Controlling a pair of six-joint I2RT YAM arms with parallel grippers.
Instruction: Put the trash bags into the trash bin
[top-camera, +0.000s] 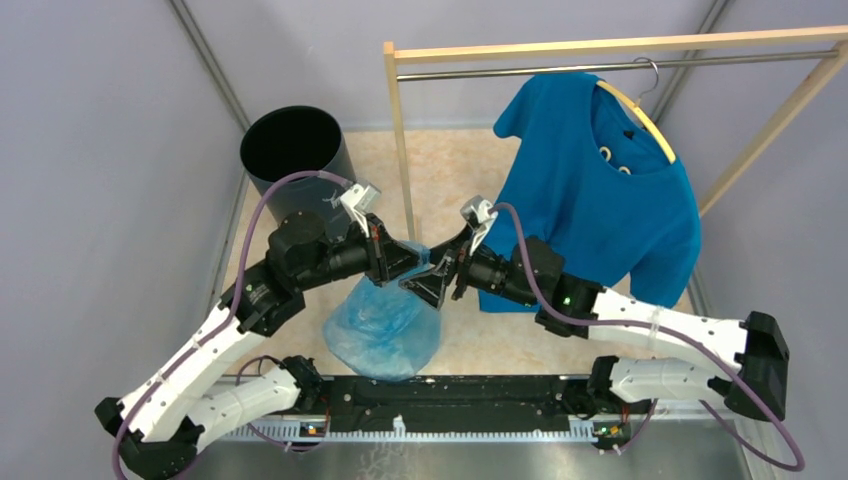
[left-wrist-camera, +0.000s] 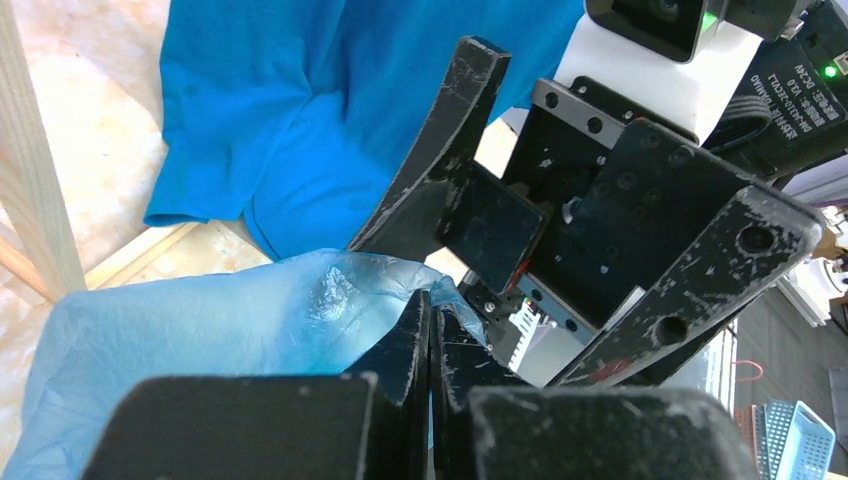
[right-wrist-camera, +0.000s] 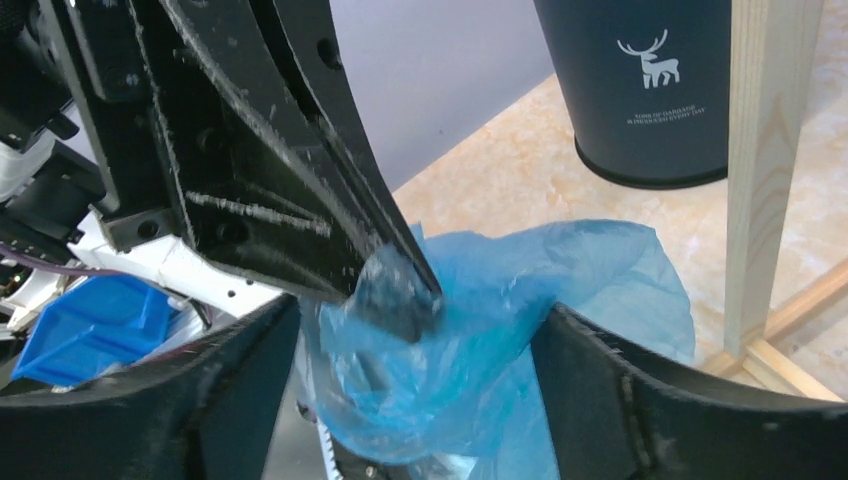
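The trash bin (right-wrist-camera: 640, 110) carries a white stag emblem (right-wrist-camera: 648, 60) above two lines of small white print that we cannot read with certainty. A white label on the right arm's housing, seen from the left wrist, is equally illegible to us. In the top view the bin stands close to the left wall on the beige floor (top-camera: 450, 170). The light post of the wooden rack (top-camera: 400, 130) rises just to the bin's right. A blue T-shirt (top-camera: 600, 190) hangs on a hanger (top-camera: 640, 110) well to the bin's right. The trash bag (top-camera: 385, 325), translucent light blue and crinkled, lies outside the bin, to its right and nearer the arm bases, hanging as a loose sack. A strip of bare floor separates it from the bin's wall. Both arms bend inward from their bases and meet tip to tip just right of the bin's near side; the left forearm passes across the bin's near wall in this view. The left gripper (left-wrist-camera: 430, 312) has its jaws pressed together, pinching the bunched top edge of the bag. The right gripper (right-wrist-camera: 420, 330) has its jaws spread wide on either side of that bunched film and of the left tips, gripping nothing. A blue container (right-wrist-camera: 90, 320) shows at the left edge of the right wrist view.
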